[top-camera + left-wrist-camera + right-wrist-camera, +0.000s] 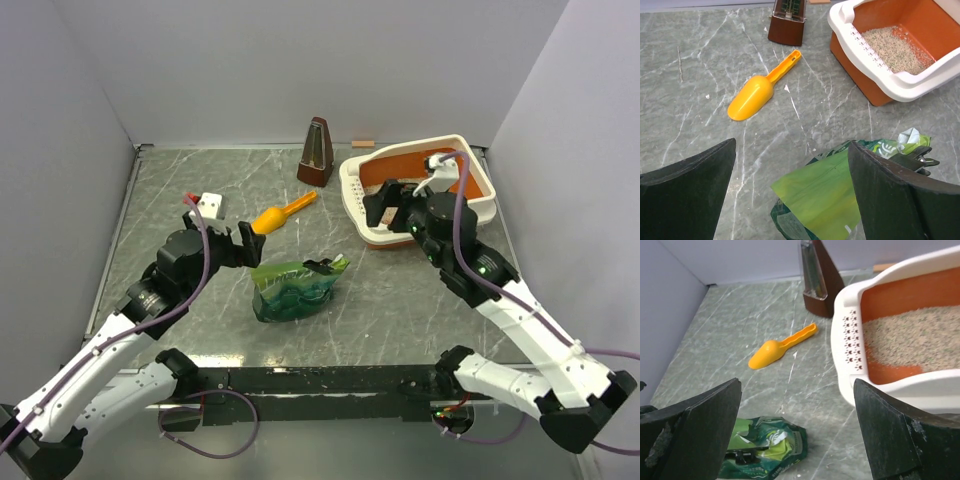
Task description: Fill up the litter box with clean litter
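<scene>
Grey marbled counter (400,300) inside a plain white-walled enclosure carries all items.

**Gripper state**
- Left gripper (792,145): jaws wide apart, nothing held.
- Right gripper (797,384): jaws wide apart, nothing held.

**Item positions**
- Litter box (849,350): ahead and to the right of the right gripper, slotted rim nearest. In the top view the right gripper hovers at the box's near rim.
- Clean litter (920,335): inside the litter box, spread across part of the orange floor.
- Green bag (295,290): crumpled on the counter, directly below and just ahead of the left gripper. A black clip (920,155) sits at its upper edge.
- Orange scoop (752,95): lying flat ahead of the left gripper, slightly to its right, well apart from the bag.
- Metronome (317,152): further ahead, beyond the scoop.

**Progress assessment**
- Done: a layer of litter lies in the box.
- Judged incomplete: the layer looks thin, and a bare orange strip shows at the near end, beside the slotted rim.
- Left to do: probably add more litter and even out the coverage. Neither bag nor scoop is gripped, so one must be picked up first.
- Whether the bag holds more litter cannot be told.
</scene>
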`<move>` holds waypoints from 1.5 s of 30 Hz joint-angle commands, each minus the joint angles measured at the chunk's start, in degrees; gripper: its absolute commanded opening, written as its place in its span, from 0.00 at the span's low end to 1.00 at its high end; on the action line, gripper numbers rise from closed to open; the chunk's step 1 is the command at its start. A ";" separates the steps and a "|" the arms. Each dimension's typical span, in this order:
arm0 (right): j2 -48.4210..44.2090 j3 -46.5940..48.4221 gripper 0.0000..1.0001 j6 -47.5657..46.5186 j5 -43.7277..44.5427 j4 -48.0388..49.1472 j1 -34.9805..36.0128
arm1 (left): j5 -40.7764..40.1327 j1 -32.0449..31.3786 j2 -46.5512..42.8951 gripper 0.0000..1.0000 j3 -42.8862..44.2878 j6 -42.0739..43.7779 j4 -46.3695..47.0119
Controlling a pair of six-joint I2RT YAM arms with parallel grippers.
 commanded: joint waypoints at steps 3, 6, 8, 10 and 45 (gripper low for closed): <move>-5.44 -3.09 1.00 -14.37 -9.09 0.09 0.20 | 0.73 -0.09 -0.13 0.97 0.30 0.82 2.85; -6.24 -4.34 0.99 -19.04 -14.36 0.01 0.12 | 1.08 -0.18 -0.66 0.97 0.21 0.73 2.85; -5.37 -4.34 0.99 -23.52 -20.06 -1.22 0.12 | 2.48 -0.09 -0.84 0.97 0.12 0.82 3.11; -3.79 -4.07 0.99 -25.38 -24.90 -1.93 0.12 | 4.24 -0.18 -0.84 0.97 0.12 0.91 3.46; 11.95 -8.20 0.92 -42.96 -57.45 6.68 0.64 | 13.47 -0.18 -2.95 0.97 1.00 -1.29 2.94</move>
